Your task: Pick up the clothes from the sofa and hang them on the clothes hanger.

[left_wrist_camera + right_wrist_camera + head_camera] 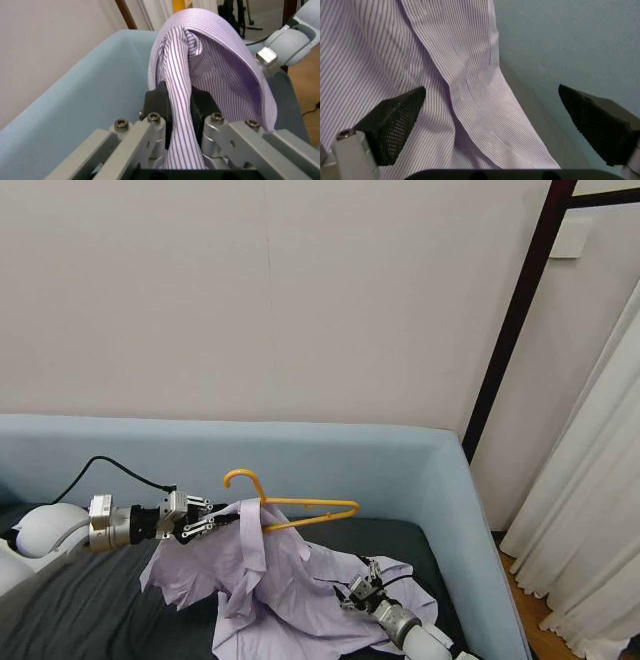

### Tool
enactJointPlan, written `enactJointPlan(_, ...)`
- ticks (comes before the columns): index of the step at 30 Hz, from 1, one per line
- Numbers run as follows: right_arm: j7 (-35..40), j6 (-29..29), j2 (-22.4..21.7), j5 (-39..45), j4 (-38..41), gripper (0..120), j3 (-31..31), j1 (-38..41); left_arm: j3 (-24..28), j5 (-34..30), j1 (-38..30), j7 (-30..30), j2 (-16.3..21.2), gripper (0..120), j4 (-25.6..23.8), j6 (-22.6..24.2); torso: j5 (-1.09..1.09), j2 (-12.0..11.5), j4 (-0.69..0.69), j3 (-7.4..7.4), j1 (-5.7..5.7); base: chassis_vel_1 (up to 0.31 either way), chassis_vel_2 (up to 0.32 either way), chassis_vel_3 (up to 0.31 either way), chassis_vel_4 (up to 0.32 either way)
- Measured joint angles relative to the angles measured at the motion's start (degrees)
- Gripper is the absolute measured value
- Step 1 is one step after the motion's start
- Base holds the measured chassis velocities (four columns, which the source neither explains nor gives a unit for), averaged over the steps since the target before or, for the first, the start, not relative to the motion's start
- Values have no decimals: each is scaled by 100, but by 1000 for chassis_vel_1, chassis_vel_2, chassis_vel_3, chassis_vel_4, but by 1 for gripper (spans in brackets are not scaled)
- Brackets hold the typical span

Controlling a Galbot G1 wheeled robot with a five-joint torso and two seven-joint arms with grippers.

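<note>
A purple striped shirt (290, 590) hangs half draped over a yellow hanger (300, 505) above the dark sofa seat. My left gripper (205, 518) is shut on the shirt's fabric (210, 75) at the hanger's hooked end, holding it lifted. The left wrist view has the cloth pinched between the black pads (160, 108). My right gripper (362, 588) sits low beside the shirt's lower part, open. In the right wrist view its fingertips (395, 123) stand wide apart over the striped cloth (410, 75) and touch nothing.
The sofa has a light blue backrest (300, 450) and right arm (480, 560), and a dark grey seat (90, 610). A dark door frame (510, 320) and white curtain (590, 510) stand to the right.
</note>
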Motion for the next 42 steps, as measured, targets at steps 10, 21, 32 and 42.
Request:
enactJointPlan(10, 90, 0, 89, -47, -166, 100, -11, 133, -1, -6, 13, 8, 12, 7, -8, 0, 0, 1, 0, 0, 0, 0, 0, 0, 0)
enactJointPlan(21, 131, 136, 197, -169, -354, 76, -56, 214, 9, -25, -1, 6, -7, 7, -21, 35, 0, 1, 0, 0, 0, 0, 0, 0, 0)
enactJointPlan(32, 192, 211, 226, -195, -348, 34, -50, 154, 9, -39, -7, 14, 2, 7, -1, 36, 0, 1, 0, 0, 0, 0, 0, 0, 0)
enactJointPlan(42, 216, 226, 133, -142, -219, 0, -21, 43, 6, -42, 23, 17, -21, 7, 2, 40, 0, 0, 0, 0, 0, 0, 0, 0, 0)
